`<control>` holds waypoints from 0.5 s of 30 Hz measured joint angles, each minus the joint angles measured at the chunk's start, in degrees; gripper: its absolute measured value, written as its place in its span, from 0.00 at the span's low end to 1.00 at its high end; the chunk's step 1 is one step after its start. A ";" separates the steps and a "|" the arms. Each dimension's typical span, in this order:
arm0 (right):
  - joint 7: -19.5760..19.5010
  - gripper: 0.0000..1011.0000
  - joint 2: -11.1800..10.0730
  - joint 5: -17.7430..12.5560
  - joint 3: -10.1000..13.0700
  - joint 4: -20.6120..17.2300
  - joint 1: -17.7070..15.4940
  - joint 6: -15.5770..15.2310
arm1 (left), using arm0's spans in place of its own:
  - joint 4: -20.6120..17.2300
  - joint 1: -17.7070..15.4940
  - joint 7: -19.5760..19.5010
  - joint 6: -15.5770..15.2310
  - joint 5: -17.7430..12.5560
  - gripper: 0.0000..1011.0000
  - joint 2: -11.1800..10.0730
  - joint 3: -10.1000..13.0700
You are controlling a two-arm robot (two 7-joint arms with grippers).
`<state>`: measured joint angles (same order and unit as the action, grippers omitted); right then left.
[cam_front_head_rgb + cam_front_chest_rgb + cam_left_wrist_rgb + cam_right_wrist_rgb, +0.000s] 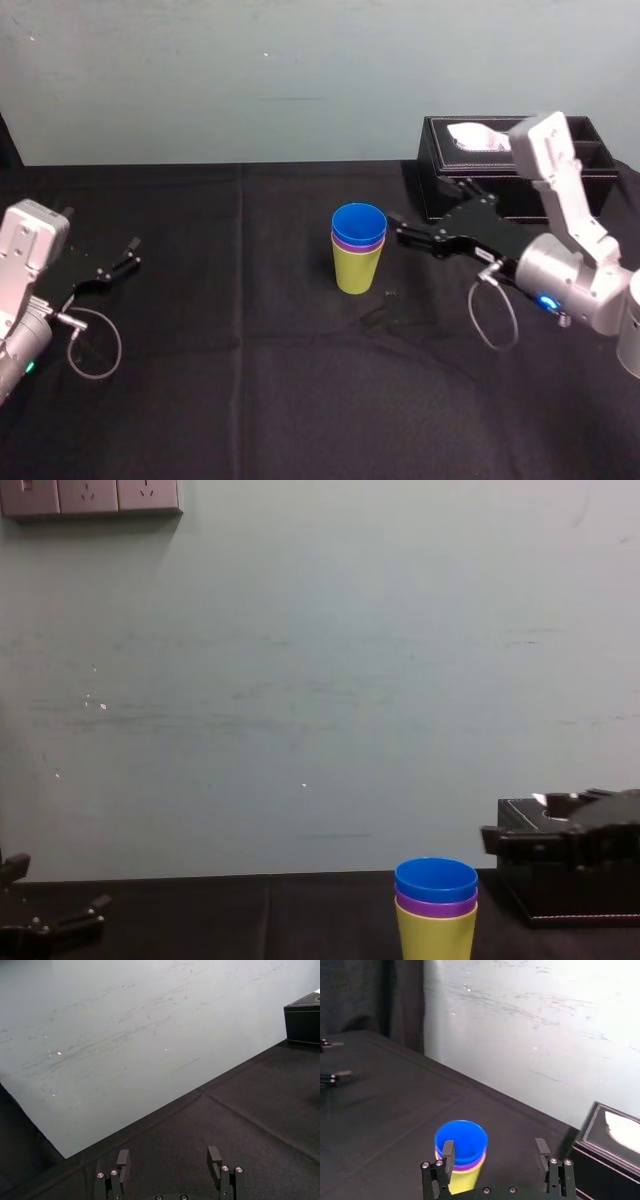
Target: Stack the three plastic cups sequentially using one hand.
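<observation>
Looks like the three plastic cups [358,250] are all nested mid-table, blue on top, then purple, with yellow-green underneath. My right gripper [494,1149] hangs just right of the stack, jaws wide, holding nothing. I'd back it straight off to the right with no sweeping, since a light stack probably tips easily. The left gripper [168,1155] sits parked at the left, also spread. Black cloth [250,380], pale scuffed wall [250,80], tissue box [440,195] far right.

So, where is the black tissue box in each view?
Head view: the tissue box is upper right, behind the right gripper.
Left wrist view: the box is at the upper right edge.
Right wrist view: the box is in the lower right corner.
Chest view: the box is lower right, beside the stacked cups.
Shared landmark: the pale wall.
</observation>
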<state>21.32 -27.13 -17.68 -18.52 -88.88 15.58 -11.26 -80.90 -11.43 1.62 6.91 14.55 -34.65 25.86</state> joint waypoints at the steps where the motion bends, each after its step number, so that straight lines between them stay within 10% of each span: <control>1: -0.26 0.99 -0.24 0.01 0.48 -0.10 -0.64 0.48 | 0.00 0.00 0.00 0.00 0.00 1.00 0.00 0.00; 15: -0.83 0.99 -1.26 -0.31 4.27 1.94 -4.97 3.79 | 0.00 0.00 0.00 0.00 0.00 1.00 0.00 0.00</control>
<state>20.50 -28.40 -17.99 -14.25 -86.94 10.61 -7.46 -80.90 -11.43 1.62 6.91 14.55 -34.64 25.86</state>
